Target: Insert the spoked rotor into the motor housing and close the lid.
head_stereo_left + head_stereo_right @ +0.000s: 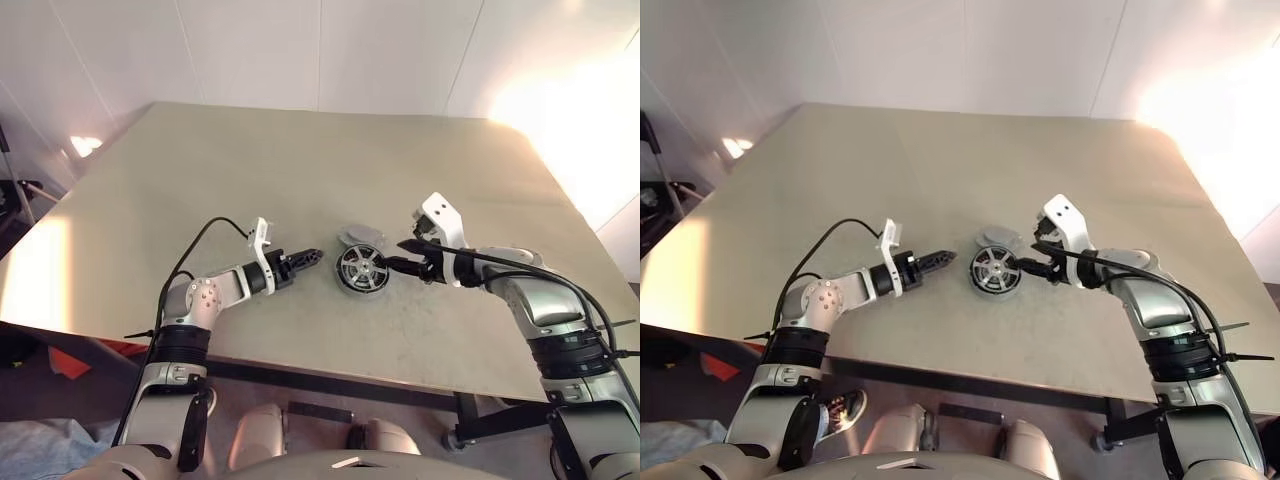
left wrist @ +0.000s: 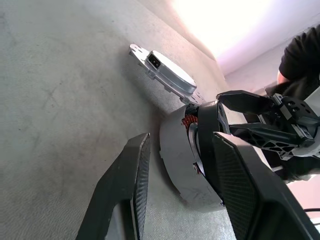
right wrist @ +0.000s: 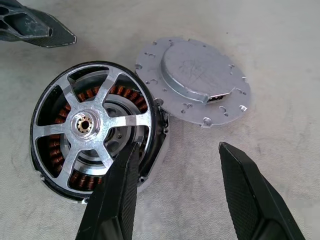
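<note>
A: Left eye view, left of centre: left gripper (image 1: 312, 257), fingers spread, tips just short of the assembly, holding nothing.

B: Centre of frame?

A: Spoked rotor (image 3: 92, 125), tilted and only partway into the motor housing (image 3: 159, 146); copper windings visible between the spokes. The unit rests on the table (image 1: 200, 170).

B: The lid (image 3: 192, 80)?

A: Pale grey disc, flat on the table, just behind the housing and overlapping its edge.

B: Right of centre?

A: Right gripper (image 1: 402, 255), fingers parted, empty, tips at the housing's right rim.
</note>
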Controlling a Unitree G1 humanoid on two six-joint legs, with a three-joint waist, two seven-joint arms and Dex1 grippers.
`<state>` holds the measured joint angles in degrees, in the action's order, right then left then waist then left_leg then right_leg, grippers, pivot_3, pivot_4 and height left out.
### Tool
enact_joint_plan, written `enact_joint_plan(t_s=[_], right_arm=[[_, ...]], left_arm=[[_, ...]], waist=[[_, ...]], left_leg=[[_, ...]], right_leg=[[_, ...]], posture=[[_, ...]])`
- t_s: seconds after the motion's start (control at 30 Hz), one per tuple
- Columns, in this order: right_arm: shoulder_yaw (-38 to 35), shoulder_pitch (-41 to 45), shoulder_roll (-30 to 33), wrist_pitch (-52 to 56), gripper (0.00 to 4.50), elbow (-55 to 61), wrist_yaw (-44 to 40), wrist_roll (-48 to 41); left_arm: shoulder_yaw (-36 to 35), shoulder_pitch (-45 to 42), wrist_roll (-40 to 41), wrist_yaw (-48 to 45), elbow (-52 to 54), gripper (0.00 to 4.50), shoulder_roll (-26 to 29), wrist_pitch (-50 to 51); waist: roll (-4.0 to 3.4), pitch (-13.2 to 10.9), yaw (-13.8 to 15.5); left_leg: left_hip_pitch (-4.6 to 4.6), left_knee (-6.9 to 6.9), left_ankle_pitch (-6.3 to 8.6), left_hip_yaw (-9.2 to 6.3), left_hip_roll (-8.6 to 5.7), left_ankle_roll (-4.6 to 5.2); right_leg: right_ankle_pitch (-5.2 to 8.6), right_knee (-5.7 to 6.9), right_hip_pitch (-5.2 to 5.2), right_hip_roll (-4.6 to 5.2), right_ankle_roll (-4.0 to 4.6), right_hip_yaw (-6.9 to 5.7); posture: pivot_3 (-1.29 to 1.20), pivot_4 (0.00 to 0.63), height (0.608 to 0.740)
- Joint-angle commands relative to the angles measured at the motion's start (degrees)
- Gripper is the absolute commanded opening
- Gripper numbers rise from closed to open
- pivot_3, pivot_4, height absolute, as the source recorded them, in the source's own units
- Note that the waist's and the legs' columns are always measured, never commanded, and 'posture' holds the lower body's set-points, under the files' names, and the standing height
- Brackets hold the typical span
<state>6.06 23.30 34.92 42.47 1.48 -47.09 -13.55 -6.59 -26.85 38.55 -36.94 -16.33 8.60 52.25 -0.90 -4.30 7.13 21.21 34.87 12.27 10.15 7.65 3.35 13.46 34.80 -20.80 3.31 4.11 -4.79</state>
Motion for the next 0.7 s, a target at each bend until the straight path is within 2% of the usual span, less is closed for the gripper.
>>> enact_joint_plan(t_s=[0.03,0.07,0.17,0.37,0.4,0.7], right_arm=[[0.55,0.76,-0.25,-0.56,2.84,1.36,0.01,-0.05],[0.73,0.63,-0.31,-0.58,2.84,1.42,0.05,0.03],[0.92,0.48,-0.64,-0.46,2.29,1.27,0.14,-0.03],[0.04,0.64,-0.29,0.17,0.21,1.95,0.06,-0.86],[-0.27,0.65,-0.19,0.38,0.01,2.17,0.11,-1.06],[-2.76,1.49,1.04,3.21,0.01,6.9,-1.64,-5.59]], left_arm=[[-0.83,-0.15,0.07,0.18,1.56,2.1,0.3,-0.92],[-0.89,-0.1,0.09,0.24,1.61,2.1,0.31,-0.93],[-1.04,0.07,0.11,0.4,1.65,2.1,0.35,-1.02],[-0.89,-0.07,-0.11,0.58,1.12,2.1,0.12,-1.39],[-0.85,-0.14,-0.15,0.57,0.95,2.1,0.09,-1.47],[-0.87,-0.39,-0.56,0.55,0.31,2.1,-0.24,-1.56]], waist=[[0.0,0.0,0.0],[0.0,0.0,0.0],[0.0,0.0,-0.02],[0.0,0.0,0.0],[0.0,0.0,0.01],[0.0,-0.01,0.06]], left_leg=[[0.0,0.0,0.0,0.0,0.0,0.0],[0.0,0.0,0.0,0.0,0.0,0.0],[-0.02,0.0,0.0,0.0,0.01,0.0],[-0.05,0.01,0.0,0.0,0.0,-0.01],[-0.08,0.01,0.0,0.0,0.0,-0.01],[0.02,0.0,0.0,0.0,0.0,0.0]], right_leg=[[0.0,0.0,0.0,0.0,0.0,0.0],[0.0,0.0,0.01,0.0,0.0,0.0],[0.0,0.0,0.01,0.0,0.0,0.0],[0.0,0.0,0.06,0.01,-0.01,0.0],[0.0,0.0,0.08,0.01,-0.01,0.0],[0.0,-0.02,0.0,0.0,-0.01,0.0]], posture=[[0.0,0.0,0.74],[0.0,0.0,0.74],[0.0,0.0,0.74],[0.0,0.0,0.74],[0.0,0.0,0.74],[0.0,0.0,0.74]])
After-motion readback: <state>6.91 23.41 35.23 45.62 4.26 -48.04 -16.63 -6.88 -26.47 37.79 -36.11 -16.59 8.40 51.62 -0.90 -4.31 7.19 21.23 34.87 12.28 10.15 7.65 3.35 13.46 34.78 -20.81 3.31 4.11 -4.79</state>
